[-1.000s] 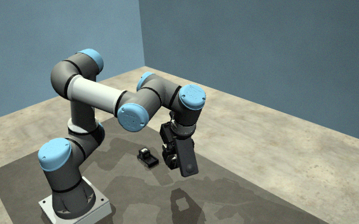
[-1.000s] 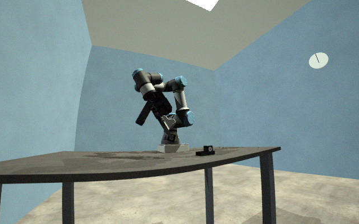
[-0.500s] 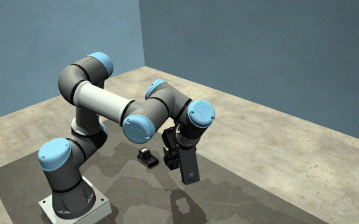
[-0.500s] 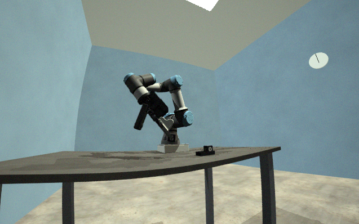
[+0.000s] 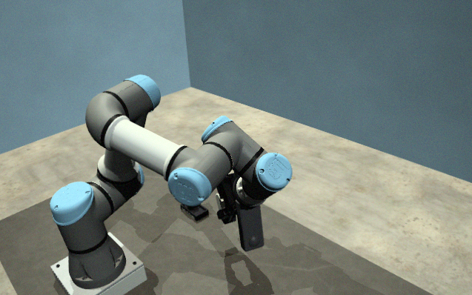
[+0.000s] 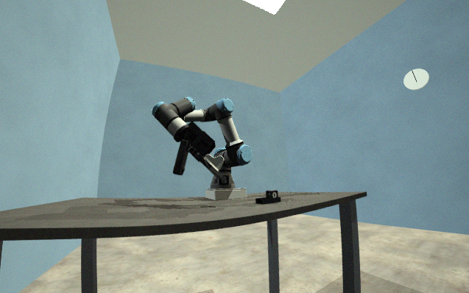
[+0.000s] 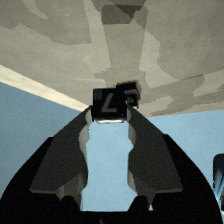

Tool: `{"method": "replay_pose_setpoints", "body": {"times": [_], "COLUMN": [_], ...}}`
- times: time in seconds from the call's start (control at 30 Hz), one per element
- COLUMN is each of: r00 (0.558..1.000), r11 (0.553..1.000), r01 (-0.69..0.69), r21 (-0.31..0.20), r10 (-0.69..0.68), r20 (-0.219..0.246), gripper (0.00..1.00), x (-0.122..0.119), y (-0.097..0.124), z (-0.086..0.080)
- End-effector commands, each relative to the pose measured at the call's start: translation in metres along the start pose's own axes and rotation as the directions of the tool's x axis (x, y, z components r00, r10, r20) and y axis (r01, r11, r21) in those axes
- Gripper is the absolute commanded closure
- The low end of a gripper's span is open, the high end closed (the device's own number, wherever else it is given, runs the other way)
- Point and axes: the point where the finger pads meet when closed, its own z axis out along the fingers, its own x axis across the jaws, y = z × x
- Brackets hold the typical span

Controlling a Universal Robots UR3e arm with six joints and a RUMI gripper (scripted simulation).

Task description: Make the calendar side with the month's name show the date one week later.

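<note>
My gripper (image 7: 109, 106) (image 6: 217, 166) is shut on a black date cube (image 7: 109, 104) and holds it in the air, well above the table. The cube face towards the wrist camera bears a white digit that looks like a 7, seen at a slant. In the wrist view the black calendar tray (image 7: 132, 91) (image 5: 195, 213) (image 6: 265, 200) shows just behind the held cube. It lies on the table near the arm's base. The other cube (image 6: 273, 193) sits in the tray and shows a 0 in the exterior view. In the top view the arm hides the held cube.
The dark table top (image 5: 181, 259) (image 6: 121, 213) carries the arm's white base plate (image 5: 130, 276) (image 6: 226, 193). A long black bar (image 5: 250, 230) (image 6: 180, 158) hangs from the wrist beside the gripper. The table's edge runs at the right (image 5: 344, 244).
</note>
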Motion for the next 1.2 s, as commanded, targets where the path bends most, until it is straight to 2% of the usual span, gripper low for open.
{"method": "replay_pose_setpoints", "body": {"times": [0.0, 0.6, 1.17], "r00": [1.000, 1.000, 1.000], "r11": [1.000, 1.000, 1.000], "r01": [0.001, 0.001, 0.001], "r21": [0.000, 0.000, 0.000], "r10": [-0.001, -0.001, -0.001], "r20": [0.001, 0.001, 0.001], "gripper": [0.89, 0.89, 0.89], "x": [0.000, 0.000, 0.000], "y": [0.000, -0.002, -0.014], "z": [-0.001, 0.001, 0.014]}}
